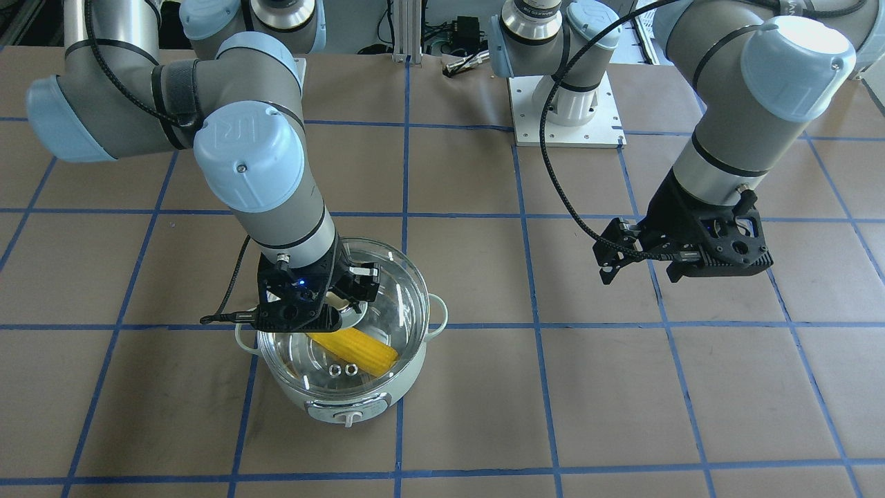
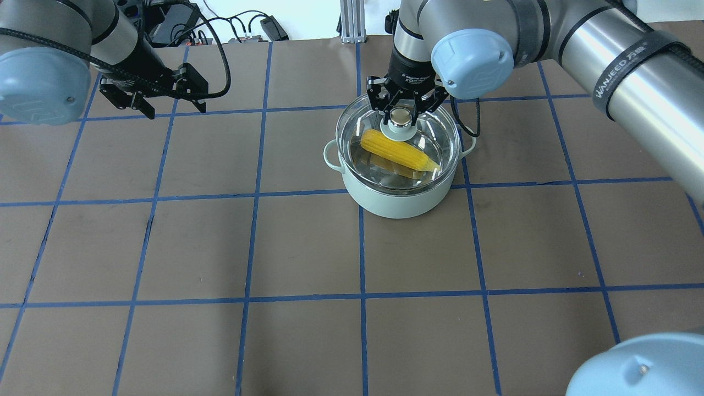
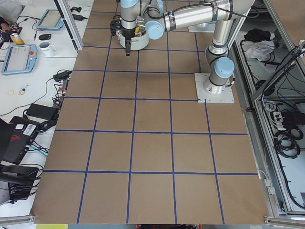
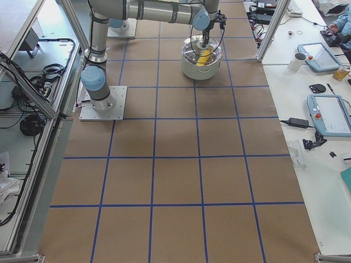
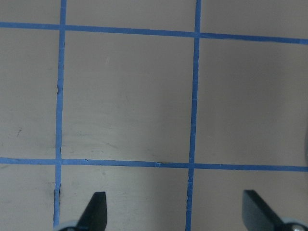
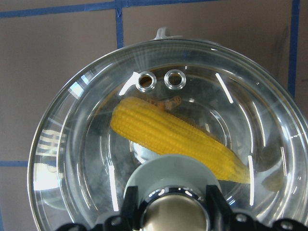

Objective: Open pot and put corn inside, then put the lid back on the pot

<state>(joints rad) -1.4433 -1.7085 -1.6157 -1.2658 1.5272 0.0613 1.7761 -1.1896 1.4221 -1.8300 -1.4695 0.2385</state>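
Brown bench [image 2: 220, 247] carries the pot [image 2: 396, 201], corn [image 2: 399, 151] lying inside beneath the glass lid [image 2: 352, 132], whose knob [image 6: 175, 214] the right pincer [image 2: 400, 113] clamps, seemingly to seat it, while the left pincer [image 5: 174, 209] hangs spread, empty, well apart from the pot.

The corn [image 2: 399, 151] is yellow, the pot [image 2: 396, 201] mint-green, the table [image 2: 275, 247] blue-gridded brown.

I see the brown table [image 2: 209, 247] crossed by blue tape lines [image 2: 362, 253]. On the white side bench [image 4: 277, 93], a mug [image 4: 299, 61] stands just beside a teach pendant [image 4: 320, 55].
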